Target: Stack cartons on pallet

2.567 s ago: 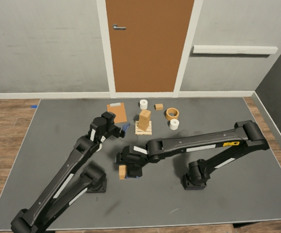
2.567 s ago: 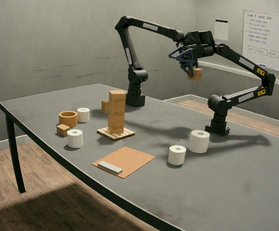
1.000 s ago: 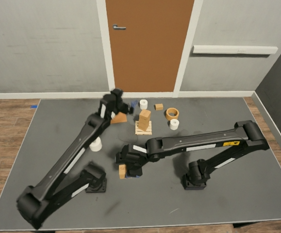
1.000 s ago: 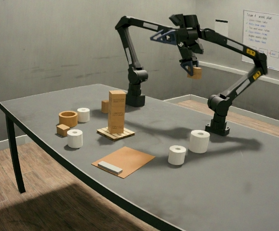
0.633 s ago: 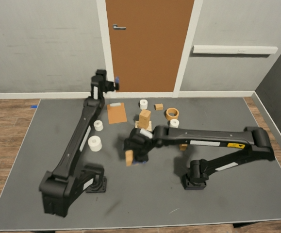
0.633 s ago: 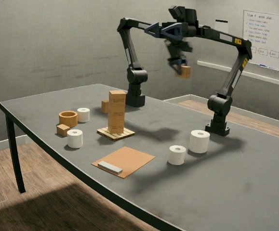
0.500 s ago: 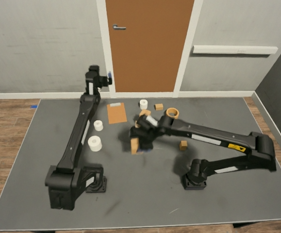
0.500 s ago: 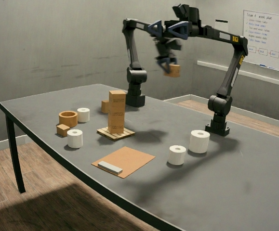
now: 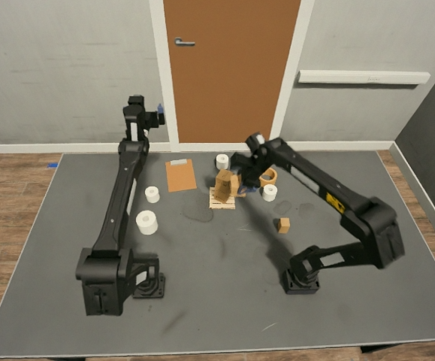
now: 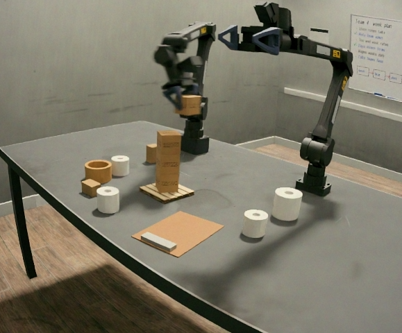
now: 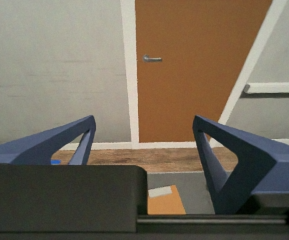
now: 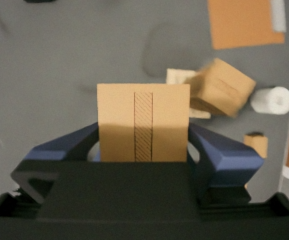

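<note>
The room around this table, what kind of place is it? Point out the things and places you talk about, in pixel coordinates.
Probably a robotics lab or workroom: two robot arms are mounted on the table [image 9: 217, 310] [image 10: 301, 258], and a whiteboard [image 10: 384, 60] headed "Team 4 week plan" hangs on the wall.
</note>
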Motion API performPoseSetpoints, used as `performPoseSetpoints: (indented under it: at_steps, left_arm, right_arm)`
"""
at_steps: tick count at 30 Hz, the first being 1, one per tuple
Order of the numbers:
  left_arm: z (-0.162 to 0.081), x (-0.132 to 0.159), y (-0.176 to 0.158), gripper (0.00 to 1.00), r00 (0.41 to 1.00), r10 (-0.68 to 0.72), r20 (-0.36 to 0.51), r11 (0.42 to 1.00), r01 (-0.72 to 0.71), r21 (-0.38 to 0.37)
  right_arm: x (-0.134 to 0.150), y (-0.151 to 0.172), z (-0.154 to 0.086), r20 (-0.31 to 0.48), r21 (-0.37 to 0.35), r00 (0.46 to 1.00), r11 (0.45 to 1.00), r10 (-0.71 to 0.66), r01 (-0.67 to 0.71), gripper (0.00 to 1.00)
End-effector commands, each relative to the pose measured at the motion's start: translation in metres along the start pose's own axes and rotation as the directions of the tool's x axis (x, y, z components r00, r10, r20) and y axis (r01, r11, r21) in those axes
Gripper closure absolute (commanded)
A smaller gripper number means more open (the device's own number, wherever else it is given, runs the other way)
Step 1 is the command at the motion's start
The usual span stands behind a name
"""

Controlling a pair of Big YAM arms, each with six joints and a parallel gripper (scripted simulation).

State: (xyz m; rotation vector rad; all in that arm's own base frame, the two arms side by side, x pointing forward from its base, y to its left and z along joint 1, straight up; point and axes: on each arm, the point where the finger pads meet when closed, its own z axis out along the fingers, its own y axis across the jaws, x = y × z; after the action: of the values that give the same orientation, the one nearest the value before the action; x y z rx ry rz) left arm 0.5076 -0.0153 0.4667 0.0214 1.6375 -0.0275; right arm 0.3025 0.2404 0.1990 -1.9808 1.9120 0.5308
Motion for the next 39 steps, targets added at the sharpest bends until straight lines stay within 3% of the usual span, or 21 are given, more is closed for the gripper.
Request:
performPoseSetpoints:
  at_steps: [1,7,9,10,11,12,14,17,19,26,32,33,39]
  left_arm:
    - [-0.042,-0.005,-0.047,0.0,1.0,0.025,-0.017,0.995,-0.023,0.099]
    - [-0.152,0.029,-0.128,0.0,0.991,0.072,-0.116,0.941,-0.029,0.338]
    - [-0.152,0.029,-0.128,0.0,0.991,0.072,-0.116,0.941,-0.029,0.338]
    - [-0.169,0.016,-0.135,0.0,0.993,0.071,-0.098,0.929,-0.03,0.368]
    - [-0.183,0.022,-0.14,0.0,0.991,0.08,-0.108,0.918,-0.031,0.396]
    - [-0.198,0.048,-0.147,0.0,0.983,0.107,-0.147,0.901,-0.034,0.432]
    - [-0.225,0.061,-0.155,0.0,0.978,0.131,-0.162,0.874,-0.037,0.485]
    - [-0.25,0.074,-0.161,0.0,0.973,0.156,-0.173,0.844,-0.04,0.534]
    - [-0.269,0.064,-0.162,0.0,0.976,0.155,-0.154,0.824,-0.042,0.565]
    - [-0.276,0.074,-0.165,0.0,0.971,0.173,-0.167,0.809,-0.043,0.586]
    - [-0.274,0.072,-0.163,0.0,0.972,0.167,-0.164,0.815,-0.043,0.577]
    - [-0.274,0.072,-0.163,0.0,0.972,0.167,-0.164,0.815,-0.043,0.577]
    - [-0.274,0.072,-0.163,0.0,0.972,0.167,-0.164,0.815,-0.043,0.577]
  right_arm:
    - [-0.006,-0.045,-0.027,0.016,0.011,0.994,0.994,-0.11,0.11,0.45]
    - [0.019,-0.096,-0.041,0.019,0.012,0.997,0.997,-0.074,0.074,0.45]
    - [0.019,-0.096,-0.041,0.019,0.012,0.997,0.997,-0.074,0.074,0.45]
    - [0.018,-0.099,-0.04,0.02,0.007,0.997,0.997,-0.077,0.077,0.45]
    - [0.019,-0.103,-0.04,0.021,0.007,0.998,0.998,-0.058,0.057,0.45]
    - [0.019,-0.108,-0.041,0.022,0.007,0.999,0.999,-0.046,0.045,0.45]
    - [0.011,-0.115,-0.037,0.027,0.011,0.999,0.999,-0.039,0.039,0.45]
    - [-0.002,-0.119,-0.03,0.03,0.022,0.999,1.0,-0.019,0.018,0.45]
    - [-0.013,-0.119,-0.025,0.027,0.022,0.999,0.999,-0.028,0.027,0.45]
    - [-0.016,-0.12,-0.023,0.028,0.027,0.999,0.999,-0.032,0.031,0.45]
    - [-0.027,-0.108,-0.023,0.046,0.074,0.987,0.985,0.152,-0.155,0.45]
    - [-0.023,-0.1,-0.012,0.038,0.074,0.977,0.975,0.209,-0.211,0.45]
    - [-0.041,-0.098,-0.002,0.071,0.183,0.915,0.896,0.398,-0.404,0.45]
